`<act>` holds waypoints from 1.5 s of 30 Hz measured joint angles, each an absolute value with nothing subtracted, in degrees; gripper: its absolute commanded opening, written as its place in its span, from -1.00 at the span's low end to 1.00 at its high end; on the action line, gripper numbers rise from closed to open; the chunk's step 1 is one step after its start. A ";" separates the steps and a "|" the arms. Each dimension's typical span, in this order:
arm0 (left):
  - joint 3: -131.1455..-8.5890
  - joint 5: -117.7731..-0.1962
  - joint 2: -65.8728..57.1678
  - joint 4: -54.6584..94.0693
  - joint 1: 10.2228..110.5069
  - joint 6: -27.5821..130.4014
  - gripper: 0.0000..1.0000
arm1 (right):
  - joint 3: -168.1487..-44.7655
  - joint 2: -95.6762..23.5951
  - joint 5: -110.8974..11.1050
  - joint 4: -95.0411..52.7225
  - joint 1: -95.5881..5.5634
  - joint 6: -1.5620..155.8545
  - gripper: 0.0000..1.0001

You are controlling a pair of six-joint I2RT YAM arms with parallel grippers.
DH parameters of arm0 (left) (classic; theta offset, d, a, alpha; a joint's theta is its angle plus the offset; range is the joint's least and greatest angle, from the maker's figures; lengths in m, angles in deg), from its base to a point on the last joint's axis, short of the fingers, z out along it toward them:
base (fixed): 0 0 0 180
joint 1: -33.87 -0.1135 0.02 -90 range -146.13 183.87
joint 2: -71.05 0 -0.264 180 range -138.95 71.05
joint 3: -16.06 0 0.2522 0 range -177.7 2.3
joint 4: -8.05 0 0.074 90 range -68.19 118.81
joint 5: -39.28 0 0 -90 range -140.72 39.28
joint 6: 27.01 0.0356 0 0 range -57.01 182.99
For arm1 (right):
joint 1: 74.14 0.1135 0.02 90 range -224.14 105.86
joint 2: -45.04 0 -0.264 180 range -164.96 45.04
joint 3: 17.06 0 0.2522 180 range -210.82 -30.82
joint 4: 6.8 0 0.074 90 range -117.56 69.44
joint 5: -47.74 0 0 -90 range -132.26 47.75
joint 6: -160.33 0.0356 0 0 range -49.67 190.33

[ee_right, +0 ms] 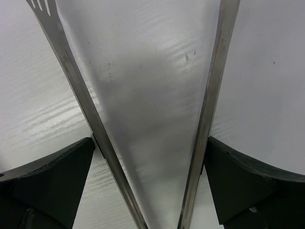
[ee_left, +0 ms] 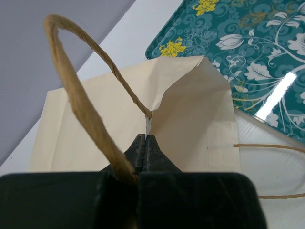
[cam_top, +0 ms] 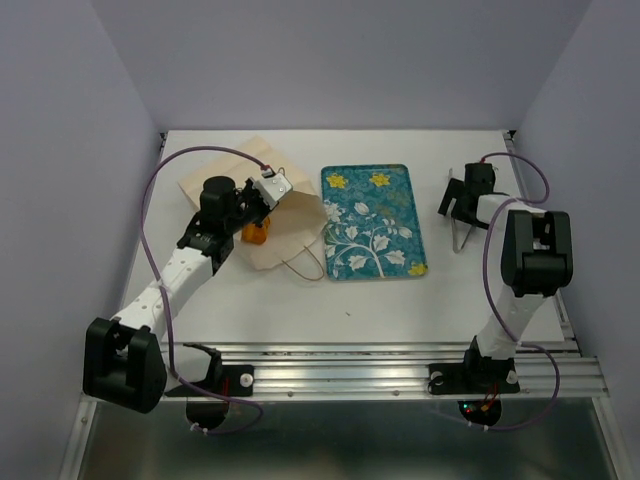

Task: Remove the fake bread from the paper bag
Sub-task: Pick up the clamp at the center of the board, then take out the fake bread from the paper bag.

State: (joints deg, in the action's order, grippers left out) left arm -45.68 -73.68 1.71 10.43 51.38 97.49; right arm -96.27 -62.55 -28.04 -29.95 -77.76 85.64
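**Left gripper pinches the bag's mouth; one orange piece shows at the bag**

The table (cam_top: 400, 310) is flat, white and matte, closed in by plain pale lavender walls (cam_top: 330, 60). An aluminium rail (cam_top: 400, 365) along its near edge carries both arm bases. A teal floral tray (cam_top: 345, 250) lies flat near the middle of the table.

The paper bag (cam_top: 290, 232) lies on its side at the far left, its mouth corner touching or overlapping the tray's left edge. It is pale tan with crisp folds and twisted brown loop handles (ee_left: 76, 95). One handle arches over the left gripper (ee_left: 145, 148). That gripper's jaws are pressed together on the bag's upper rim, lifting the mouth open.

Of the fake bread (cam_top: 256, 234), only one small glossy orange bit shows. It sits within the bag's outline, just beside the left wrist. Whether it lies inside the mouth cannot be told.

The right gripper (ee_right: 150, 148) hovers over bare table to the right of the tray. Its fingers are spread wide, each against an outer arm of a pair of metal tongs (ee_right: 76, 86), which it holds open.
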 measured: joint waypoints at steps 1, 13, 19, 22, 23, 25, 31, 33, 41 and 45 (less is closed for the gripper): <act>-45.38 -73.84 1.91 10.43 51.38 97.71 -1.00 | -96.84 -63.05 -28.21 -29.86 -77.84 85.38 1.00; -43.46 -75.06 3.64 9.91 51.38 98.12 -1.00 | -99.81 -65.92 -30.24 -27.68 -77.93 81.36 -0.04; -43.46 -74.91 3.64 8.55 51.38 96.99 -1.00 | -99.51 -65.17 -29.87 -28.20 -77.95 80.83 -0.20; -43.43 -74.62 3.64 7.79 51.38 96.38 -1.00 | -98.33 -62.05 -29.90 -29.89 -77.95 80.86 -0.17; -43.46 -74.47 3.64 7.59 51.38 96.11 -1.00 | -98.20 -60.10 -30.18 -31.00 -77.95 80.90 -0.08; -43.46 -74.30 3.64 7.20 51.38 95.50 -1.00 | -98.20 -55.99 -31.32 -32.03 -77.95 81.03 -0.10; -43.46 -74.16 3.64 6.06 51.38 94.39 -1.00 | -99.66 -46.29 -39.40 -35.22 -77.95 82.01 -0.07; -43.46 -74.01 3.61 5.82 51.38 94.06 -1.00 | -99.53 -44.72 -42.70 -36.12 -77.95 82.08 -0.02; -43.50 -73.40 2.67 4.01 51.38 92.31 -1.00 | -96.10 -37.96 -65.28 -38.37 -75.37 80.90 0.04; -43.50 -73.31 2.48 3.64 51.38 91.39 -1.00 | -95.79 -36.98 -72.54 -38.56 -65.63 78.65 0.04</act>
State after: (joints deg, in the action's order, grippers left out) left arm -43.50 -73.31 2.48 3.64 51.38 91.39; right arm -95.79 -36.98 -72.54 -38.56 -65.63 78.65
